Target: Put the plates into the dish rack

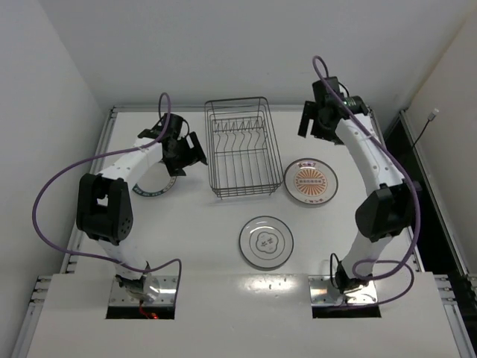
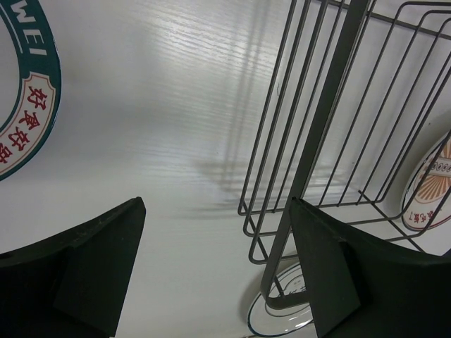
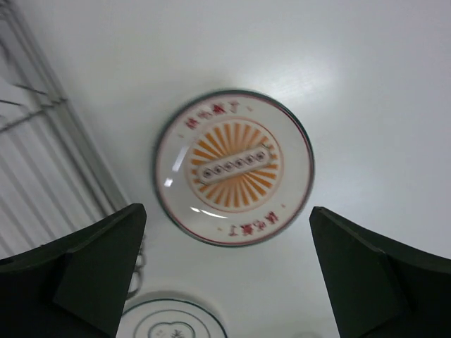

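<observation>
A white table (image 1: 201, 224) edged by metal rails (image 1: 103, 142) stands between pale walls (image 1: 45, 89).

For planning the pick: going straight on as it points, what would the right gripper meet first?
Probably the orange-centred plate, flat on the table; nothing shows between, but depth is unclear.

dish rack (image 1: 238, 145) centre-back on table (image 1: 194, 231). first plate (image 1: 153, 187) left of it, second plate (image 1: 310, 181) just right, third plate (image 1: 266, 242) in front. All flat on table.
</observation>
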Robot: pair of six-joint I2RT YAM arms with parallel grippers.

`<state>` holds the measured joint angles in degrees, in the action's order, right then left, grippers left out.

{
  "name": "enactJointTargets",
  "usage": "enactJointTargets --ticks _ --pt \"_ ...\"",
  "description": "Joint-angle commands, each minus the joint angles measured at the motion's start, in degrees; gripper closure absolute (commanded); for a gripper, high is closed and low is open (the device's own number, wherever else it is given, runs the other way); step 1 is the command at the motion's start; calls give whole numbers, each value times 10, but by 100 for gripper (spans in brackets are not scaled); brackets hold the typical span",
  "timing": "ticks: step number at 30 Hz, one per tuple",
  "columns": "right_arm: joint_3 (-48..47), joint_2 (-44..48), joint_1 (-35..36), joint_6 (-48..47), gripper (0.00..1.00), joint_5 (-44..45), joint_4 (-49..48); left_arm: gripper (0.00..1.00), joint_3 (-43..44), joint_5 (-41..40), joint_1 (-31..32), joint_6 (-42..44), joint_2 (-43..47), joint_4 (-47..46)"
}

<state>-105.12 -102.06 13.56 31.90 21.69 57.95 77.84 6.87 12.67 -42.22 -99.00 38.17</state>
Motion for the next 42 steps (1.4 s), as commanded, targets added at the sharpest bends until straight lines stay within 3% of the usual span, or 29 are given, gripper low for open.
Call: enactJointTargets --ticks 1,4,6,15,23,28,33,39,42 --pt "99 28 -51 29 0 -37 -28 19 13 -4 3 8 3 4" --pt "301 105 -131 47 0 -156 -157 19 13 -4 3 8 -2 4" --pt "377 124 -171 54 0 -224 -221 19 13 -4 3 8 -2 4" --pt "568 97 -271 113 0 -416 -426 19 6 -4 3 13 -8 4" --pt "554 -24 -284 153 23 -490 -509 19 6 -4 -2 13 -18 4" --pt "507 -72 -284 148 54 -497 -493 19 18 -4 -7 13 -29 4" --pt "458 -92 -278 119 80 -476 -415 19 28 -3 -7 13 -35 13" --pt "428 -105 -268 84 100 -464 -368 19 22 17 -7 1 -71 7" --pt "423 -71 -267 76 100 -447 -346 19 50 17 -12 1 -91 12"
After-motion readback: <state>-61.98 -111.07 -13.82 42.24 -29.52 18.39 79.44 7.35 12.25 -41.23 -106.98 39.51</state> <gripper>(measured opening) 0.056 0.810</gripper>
